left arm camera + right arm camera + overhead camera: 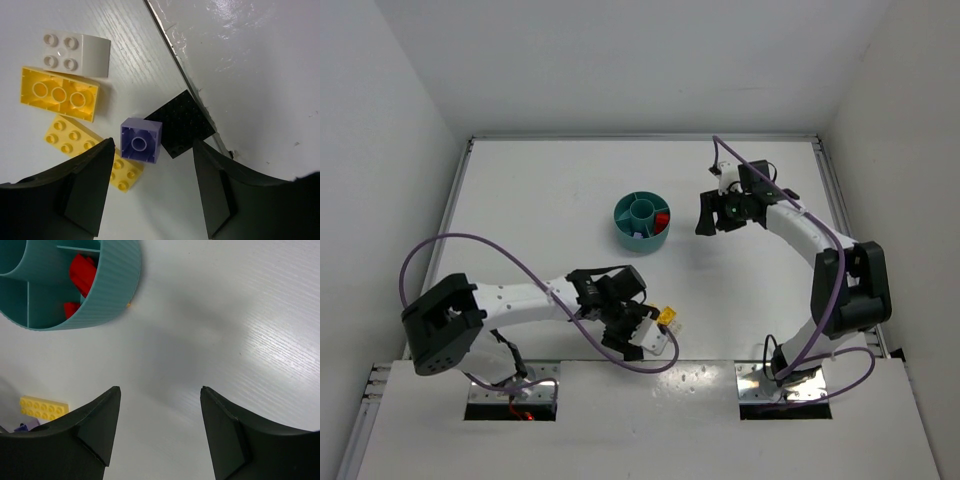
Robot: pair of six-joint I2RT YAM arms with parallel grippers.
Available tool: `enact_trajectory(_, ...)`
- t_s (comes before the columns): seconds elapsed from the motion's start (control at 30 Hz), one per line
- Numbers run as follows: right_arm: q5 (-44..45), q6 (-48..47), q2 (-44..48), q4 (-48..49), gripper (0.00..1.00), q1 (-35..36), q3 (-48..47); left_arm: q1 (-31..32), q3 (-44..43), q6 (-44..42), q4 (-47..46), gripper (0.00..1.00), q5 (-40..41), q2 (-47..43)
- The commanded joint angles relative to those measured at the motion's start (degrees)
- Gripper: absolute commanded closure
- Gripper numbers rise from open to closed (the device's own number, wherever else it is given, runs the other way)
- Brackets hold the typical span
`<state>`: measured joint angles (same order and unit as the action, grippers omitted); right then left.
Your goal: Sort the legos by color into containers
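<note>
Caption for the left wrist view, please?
Open left gripper over a purple brick, yellow bricks and an off-white brick nearby.

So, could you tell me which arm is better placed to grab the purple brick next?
Probably left: the left gripper hangs open directly over the purple brick. The right gripper is empty, over by the teal dish.

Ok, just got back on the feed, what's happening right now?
The left gripper is open above a cluster of loose legos near the table's front edge. A purple brick lies between its fingers, not gripped, and yellow bricks and an off-white brick lie beside it. The right gripper is open and empty near the teal dish, which holds red bricks.
</note>
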<state>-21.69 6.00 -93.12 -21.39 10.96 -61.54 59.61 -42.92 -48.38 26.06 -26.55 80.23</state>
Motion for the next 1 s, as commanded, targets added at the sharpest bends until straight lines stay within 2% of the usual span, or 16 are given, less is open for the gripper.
enact_trajectory(0.0,-1.2,-0.8,3.0,2.4,0.35,-0.3,0.7,0.8,-2.1,0.3,-2.2,0.3,-1.1,2.3)
enact_trajectory(0.3,-1.2,-1.3,4.1,2.9,0.35,-0.3,1.2,0.8,-4.3,0.3,-2.7,0.3,-1.1,7.3)
enact_trajectory(0.37,-1.2,-1.3,4.1,2.9,0.35,-0.3,1.2,0.8,-4.3,0.3,-3.2,0.35,-1.1,7.8)
enact_trajectory(0.5,-1.2,-1.3,4.1,2.9,0.35,-0.3,1.2,0.8,-3.8,1.4,-5.0,0.51,1.4,7.8)
enact_trajectory(0.63,-1.2,-1.9,3.6,2.4,0.35,-0.3,0.5,0.8,-2.5,1.4,-5.7,0.55,2.7,8.4)
enact_trajectory(0.77,-1.2,-1.9,3.6,1.9,0.35,-0.3,0.0,0.2,-2.0,2.5,-6.2,0.69,3.3,7.3)
enact_trajectory(0.8,-1.2,-1.9,3.6,1.9,0.35,-0.3,0.0,-0.4,-2.5,4.6,-6.2,0.72,3.3,5.8)
enact_trajectory(0.87,-1.2,-1.9,3.6,1.9,0.35,-0.3,0.0,-2.0,-3.7,7.5,-6.8,0.72,1.9,3.5)
enact_trajectory(0.97,-1.2,-1.9,3.0,2.4,0.35,-0.3,0.0,-7.0,-6.3,16.6,-9.2,0.79,0.5,-1.3)
